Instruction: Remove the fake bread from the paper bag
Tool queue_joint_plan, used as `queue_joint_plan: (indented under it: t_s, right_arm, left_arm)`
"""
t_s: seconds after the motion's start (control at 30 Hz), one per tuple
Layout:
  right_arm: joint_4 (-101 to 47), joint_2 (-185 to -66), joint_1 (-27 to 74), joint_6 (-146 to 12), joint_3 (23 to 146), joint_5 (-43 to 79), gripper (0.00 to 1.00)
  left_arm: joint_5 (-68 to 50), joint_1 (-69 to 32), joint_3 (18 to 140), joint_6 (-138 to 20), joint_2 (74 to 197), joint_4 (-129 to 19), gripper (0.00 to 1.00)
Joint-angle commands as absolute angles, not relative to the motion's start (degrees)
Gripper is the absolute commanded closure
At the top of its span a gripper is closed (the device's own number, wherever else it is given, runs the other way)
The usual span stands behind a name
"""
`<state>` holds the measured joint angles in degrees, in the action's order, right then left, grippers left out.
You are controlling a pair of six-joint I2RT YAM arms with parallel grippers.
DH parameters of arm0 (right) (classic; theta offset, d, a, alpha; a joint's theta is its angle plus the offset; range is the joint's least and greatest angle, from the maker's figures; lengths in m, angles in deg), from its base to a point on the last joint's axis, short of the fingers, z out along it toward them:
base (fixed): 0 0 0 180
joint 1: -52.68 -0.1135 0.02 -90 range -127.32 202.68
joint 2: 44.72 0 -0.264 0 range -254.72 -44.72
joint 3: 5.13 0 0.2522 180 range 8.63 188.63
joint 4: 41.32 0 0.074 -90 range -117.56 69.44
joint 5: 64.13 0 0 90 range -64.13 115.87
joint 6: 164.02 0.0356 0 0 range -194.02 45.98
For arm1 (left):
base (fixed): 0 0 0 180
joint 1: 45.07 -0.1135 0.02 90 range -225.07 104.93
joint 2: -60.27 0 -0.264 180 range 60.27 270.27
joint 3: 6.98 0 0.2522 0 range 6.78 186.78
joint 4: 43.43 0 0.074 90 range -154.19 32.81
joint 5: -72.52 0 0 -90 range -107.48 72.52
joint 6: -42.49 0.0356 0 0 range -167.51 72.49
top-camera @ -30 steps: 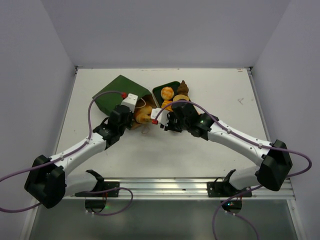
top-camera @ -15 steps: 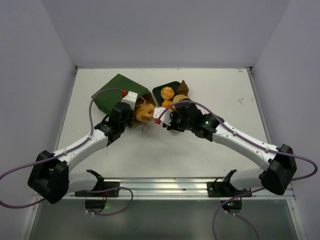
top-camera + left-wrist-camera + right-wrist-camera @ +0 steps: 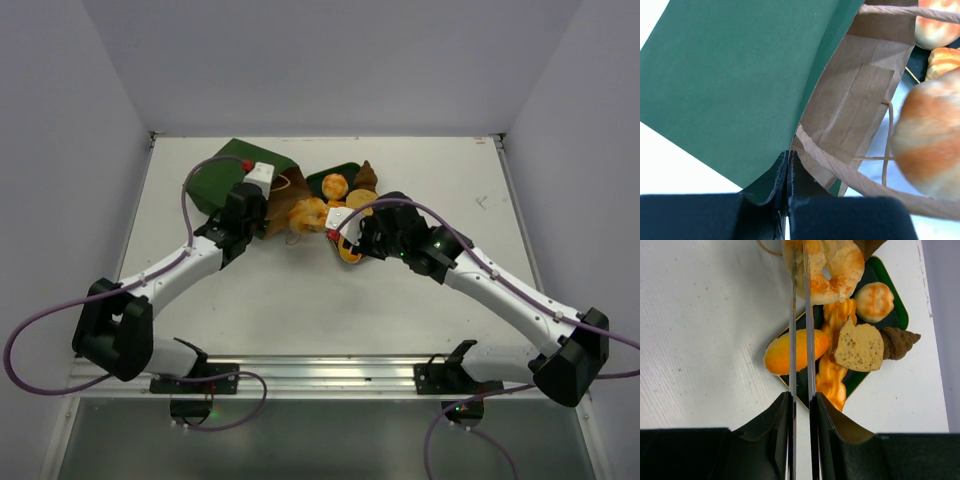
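The dark green paper bag (image 3: 222, 180) lies on its side, its brown kraft inside (image 3: 855, 100) facing me in the left wrist view. My left gripper (image 3: 788, 160) is shut on the bag's rim by a cord handle (image 3: 850, 172). My right gripper (image 3: 801, 400) is shut on thin metal tongs (image 3: 793, 315). The tong tips pinch a golden croissant-like piece of fake bread (image 3: 835, 265), which hangs just outside the bag's mouth (image 3: 308, 213). The same piece shows blurred at the right of the left wrist view (image 3: 930, 135).
A flat dark green tray (image 3: 898, 315) beside the bag carries a round bun (image 3: 874, 301), a speckled slice (image 3: 860, 346), a twisted orange roll (image 3: 832, 375) and a dark brown pointed piece (image 3: 897, 342). An orange oval roll (image 3: 780, 355) lies across its near rim.
My left gripper has drawn the bag's rim slightly forward. The right arm has moved right, and the tongs have pulled the croissant-like bread out of the bag's mouth.
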<state>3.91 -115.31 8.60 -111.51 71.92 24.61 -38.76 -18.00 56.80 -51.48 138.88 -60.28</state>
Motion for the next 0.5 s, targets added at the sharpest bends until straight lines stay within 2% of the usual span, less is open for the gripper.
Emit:
queue_joint_plan:
  t_s: [0.0,0.27,0.47]
  right_arm:
    - [3.8,-112.0,10.1,-112.0,73.1,24.0,1.0]
    - [3.8,-109.9,14.0,-112.1,72.1,25.5,1.0]
    - [2.5,-110.1,22.0,-111.0,71.0,23.7,1.0]
  left_arm:
    - [-37.3,-19.2,60.4,-52.8,140.9,-60.4,1.0]
    - [-35.9,-20.8,62.9,-52.0,143.8,-60.5,1.0]
    - [-34.9,-21.7,63.3,-50.9,142.2,-61.0,1.0]
